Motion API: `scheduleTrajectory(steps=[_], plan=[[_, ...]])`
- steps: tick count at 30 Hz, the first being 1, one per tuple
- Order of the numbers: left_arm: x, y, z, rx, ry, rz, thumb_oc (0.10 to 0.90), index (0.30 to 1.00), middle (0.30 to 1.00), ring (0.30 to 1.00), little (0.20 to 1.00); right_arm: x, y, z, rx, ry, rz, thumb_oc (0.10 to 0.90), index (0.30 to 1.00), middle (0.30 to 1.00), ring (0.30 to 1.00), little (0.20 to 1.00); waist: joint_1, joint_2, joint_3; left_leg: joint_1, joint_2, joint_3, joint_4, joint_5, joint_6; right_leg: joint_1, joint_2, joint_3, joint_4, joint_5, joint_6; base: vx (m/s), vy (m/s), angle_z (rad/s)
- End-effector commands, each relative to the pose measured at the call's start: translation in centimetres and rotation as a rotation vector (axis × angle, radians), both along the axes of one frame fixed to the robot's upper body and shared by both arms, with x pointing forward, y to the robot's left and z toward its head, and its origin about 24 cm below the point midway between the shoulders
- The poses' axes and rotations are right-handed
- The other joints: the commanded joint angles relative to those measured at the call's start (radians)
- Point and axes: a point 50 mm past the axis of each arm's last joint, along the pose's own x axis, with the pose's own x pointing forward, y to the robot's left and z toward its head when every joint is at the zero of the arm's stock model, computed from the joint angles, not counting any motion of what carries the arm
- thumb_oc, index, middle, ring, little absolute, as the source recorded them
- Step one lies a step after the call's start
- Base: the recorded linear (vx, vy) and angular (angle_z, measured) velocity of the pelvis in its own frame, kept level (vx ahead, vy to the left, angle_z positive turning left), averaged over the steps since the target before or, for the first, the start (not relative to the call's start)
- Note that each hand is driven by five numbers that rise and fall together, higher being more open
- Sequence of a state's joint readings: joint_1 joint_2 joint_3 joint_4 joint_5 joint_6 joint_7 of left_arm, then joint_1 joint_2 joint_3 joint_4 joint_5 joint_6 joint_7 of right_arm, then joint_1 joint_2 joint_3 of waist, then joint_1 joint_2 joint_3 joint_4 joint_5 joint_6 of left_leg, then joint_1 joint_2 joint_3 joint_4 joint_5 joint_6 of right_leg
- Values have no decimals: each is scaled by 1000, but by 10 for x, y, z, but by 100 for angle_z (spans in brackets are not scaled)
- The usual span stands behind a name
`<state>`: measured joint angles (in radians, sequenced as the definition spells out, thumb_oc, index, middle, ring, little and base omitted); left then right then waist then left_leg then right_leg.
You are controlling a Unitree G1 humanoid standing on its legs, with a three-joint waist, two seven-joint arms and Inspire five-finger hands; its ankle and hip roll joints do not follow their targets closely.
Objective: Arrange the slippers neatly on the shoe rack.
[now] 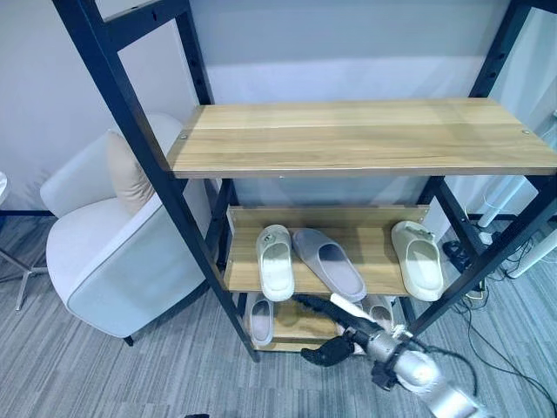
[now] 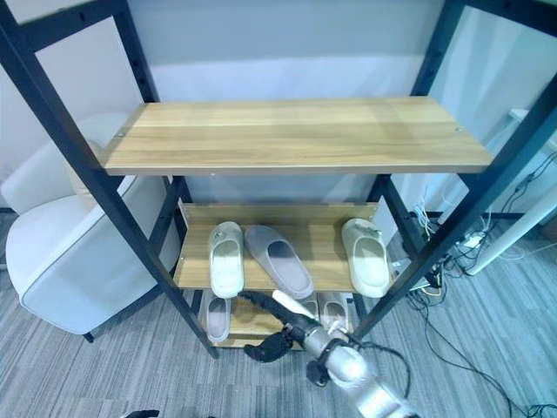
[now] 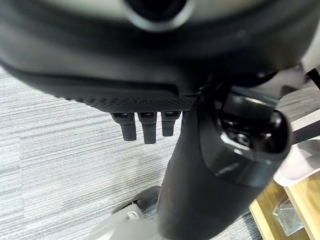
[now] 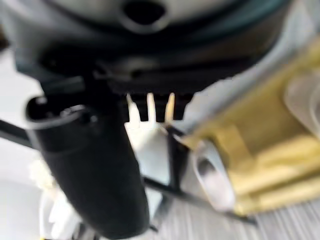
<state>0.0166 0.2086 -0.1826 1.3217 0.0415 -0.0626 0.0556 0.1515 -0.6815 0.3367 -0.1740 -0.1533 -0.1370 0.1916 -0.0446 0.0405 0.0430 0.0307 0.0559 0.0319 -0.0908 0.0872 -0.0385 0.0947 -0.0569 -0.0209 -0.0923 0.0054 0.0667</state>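
The right hand (image 1: 335, 347), fingers relaxed and holding nothing, hovers at the shoe rack's (image 1: 365, 138) middle-shelf front edge, below the grey slipper (image 1: 329, 263).

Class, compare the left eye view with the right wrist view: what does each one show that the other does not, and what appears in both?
The left eye view alone shows the white armchair, the bare top shelf, and the middle shelf holding two cream slippers and a grey slipper lying at an angle. The right wrist view alone shows the right hand from very close. Both show the rack's black frame and a slipper on the bottom shelf.
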Motion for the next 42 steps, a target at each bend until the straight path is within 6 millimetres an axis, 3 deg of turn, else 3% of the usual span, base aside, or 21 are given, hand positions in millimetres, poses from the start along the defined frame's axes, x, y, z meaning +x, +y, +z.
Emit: scheduleTrajectory(steps=[1,5,6,15,19,26,35,42], plan=[[18,-11,1,-37,-29,-61,800,900,900,900,900,25,9,43,79,-313,-6,800,900,900,900,900,0,-62,-2,27,-37,20,3,-88,0,10,-26,-24,5,-42,64,0,0,0],[14,-12,0,-29,-19,-69,800,900,900,900,900,34,-5,49,74,-409,-149,800,900,900,900,900,7,-64,-10,27,-37,14,3,-89,0,12,-23,-33,5,-47,61,0,0,0],[15,-13,0,-24,-26,-91,800,900,900,900,900,40,-18,54,25,-486,-236,800,900,900,900,900,14,-63,-12,27,-37,8,3,-89,0,14,-23,-41,5,-49,60,0,0,0],[10,-12,-1,-8,-7,-122,800,900,900,900,900,72,-39,61,-4,-561,-400,800,900,900,900,900,45,-63,-18,23,-38,-7,3,-88,0,6,-22,-57,5,-46,60,12,-4,7],[8,-12,-1,-5,3,-135,800,900,900,900,900,76,-46,65,-45,-604,-444,800,900,900,900,900,52,-63,-19,14,-36,-8,3,-85,-2,-4,-22,-59,5,-44,62,12,-2,9],[2,-11,-2,7,19,-144,800,900,900,900,900,87,-66,54,-53,-565,-582,800,900,900,900,900,65,-66,-19,19,-36,-13,3,-99,-7,0,-20,-64,5,-54,62,47,-1,3],[5,-5,-1,31,13,-129,800,900,900,900,900,105,-49,66,92,-562,-556,800,900,900,900,900,73,-70,11,-19,-34,-21,3,-88,-12,-37,-18,-72,5,-48,63,17,-2,1],[2,-7,-2,29,25,-140,800,900,900,900,900,107,-44,80,160,-605,-543,800,900,900,900,900,80,-63,17,-44,-37,-25,3,-87,-15,-64,-18,-76,5,-50,63,32,1,4]])
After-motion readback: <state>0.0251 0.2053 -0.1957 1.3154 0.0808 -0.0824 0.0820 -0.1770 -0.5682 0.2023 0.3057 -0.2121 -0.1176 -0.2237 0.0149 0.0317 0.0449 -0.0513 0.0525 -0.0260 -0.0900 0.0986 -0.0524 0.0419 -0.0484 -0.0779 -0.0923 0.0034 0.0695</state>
